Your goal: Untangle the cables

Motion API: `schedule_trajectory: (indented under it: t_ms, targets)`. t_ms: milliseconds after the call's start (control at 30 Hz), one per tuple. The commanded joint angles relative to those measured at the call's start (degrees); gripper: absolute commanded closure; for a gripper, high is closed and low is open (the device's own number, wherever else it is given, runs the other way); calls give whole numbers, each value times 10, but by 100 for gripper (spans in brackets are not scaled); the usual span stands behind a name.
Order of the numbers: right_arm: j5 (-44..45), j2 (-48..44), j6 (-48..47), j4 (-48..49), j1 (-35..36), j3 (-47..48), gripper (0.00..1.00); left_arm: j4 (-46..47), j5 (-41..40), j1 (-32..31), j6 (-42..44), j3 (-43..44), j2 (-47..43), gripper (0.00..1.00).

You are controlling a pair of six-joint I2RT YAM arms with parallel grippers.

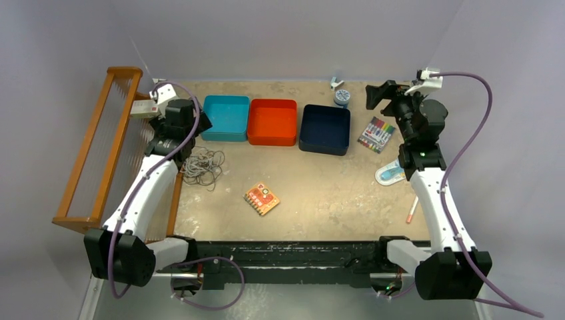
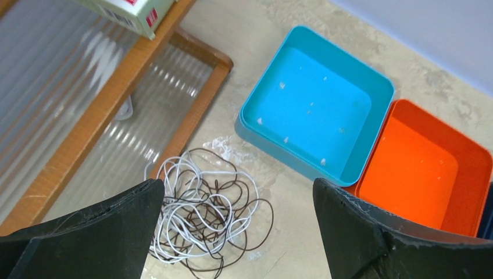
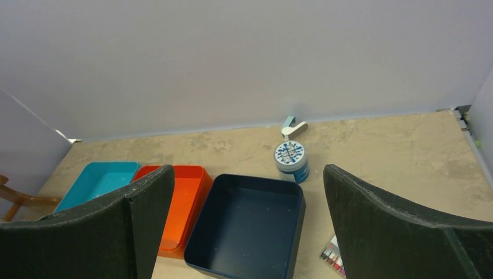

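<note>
The cables (image 1: pixel 203 167) lie in one tangled heap of thin white and dark cords on the table, just right of the wooden rack. In the left wrist view the cables (image 2: pixel 203 215) sit low between the fingers, nearer the left one. My left gripper (image 1: pixel 183 130) (image 2: pixel 238 186) hangs above the heap, open and apart from it, with nothing held. My right gripper (image 1: pixel 380 95) (image 3: pixel 249 174) is raised at the far right, open and empty, facing the navy bin (image 3: pixel 247 229). No cables show in the right wrist view.
A teal bin (image 1: pixel 226 117), an orange bin (image 1: pixel 272 121) and a navy bin (image 1: pixel 325 128) stand in a row at the back. A wooden rack (image 1: pixel 100 147) lines the left side. A jar (image 1: pixel 342 97), marker set (image 1: pixel 377 133), orange packet (image 1: pixel 262 199) and pen (image 1: pixel 412 210) lie around.
</note>
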Motion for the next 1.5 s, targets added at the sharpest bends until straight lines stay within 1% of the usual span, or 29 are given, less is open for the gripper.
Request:
schedule_trajectory:
  t_ms: [0,167,267,333,533,667,967,1267,1367,1433,1467]
  targets:
    - [-18,18,24,1,-3,9,1,-27,16,4,-33,6,28,0]
    - [-20,33,22,-10,-3,13,1,-25,21,4,-50,-22,69,0]
    - [-28,42,22,-15,-3,16,1,-45,23,4,-46,-8,112,0]
    - [-34,48,21,-17,-3,18,1,-74,7,3,-47,0,132,0]
    - [-47,64,23,-17,-3,19,1,-114,-92,3,-82,-1,149,1]
    - [-60,73,24,-17,-3,21,1,-112,-106,3,-94,-15,161,1]
    - [-78,87,25,-19,-3,24,1,-52,-86,4,-110,-76,176,0]
    - [-96,103,26,-24,-3,31,1,25,-43,4,-127,-121,237,2]
    - [-99,104,26,-25,-3,32,1,49,-27,4,-132,-133,246,5]
    - [-100,104,26,-26,-3,33,1,60,-19,4,-130,-136,252,11]
    - [-100,104,26,-27,-3,33,1,63,-17,4,-129,-136,255,16]
